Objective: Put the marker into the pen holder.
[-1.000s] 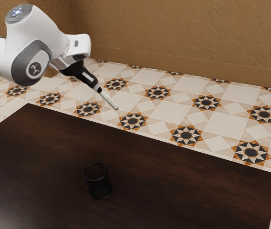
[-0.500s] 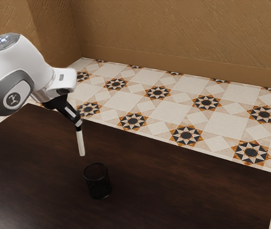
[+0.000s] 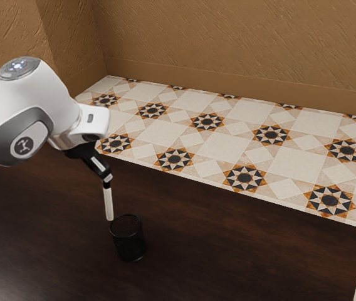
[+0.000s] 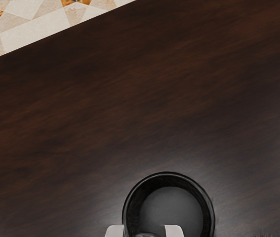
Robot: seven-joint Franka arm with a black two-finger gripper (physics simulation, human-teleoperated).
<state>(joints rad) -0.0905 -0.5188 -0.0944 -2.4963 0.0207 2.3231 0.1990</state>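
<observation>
hand [image 3: 107, 180]: closed on the marker's upper end, fingers [image 4: 174, 231] on two sides of it, held above the tabletop
marker [image 3: 108, 204]: in the hand, white body pointing down, slight lean, lower end near the holder's rim, not in it
step: line up, then insert
aim: bring the lower end toward the exterior view's right, over the middle of the mouth, before going down
tilt: straighten the marker first, a lean could catch the rim
descent: slow and straight, grip firm, let go only once the lower end is well inside
risk: coming down now might hit the rim and tip or push the holder
pen holder [image 3: 128, 239]: black round cup, upright, open mouth up
holder inside: grey bottom visible through the mouth, part near the fingers hidden
tabletop [image 3: 247, 241]: dark wood, carries the holder
</observation>
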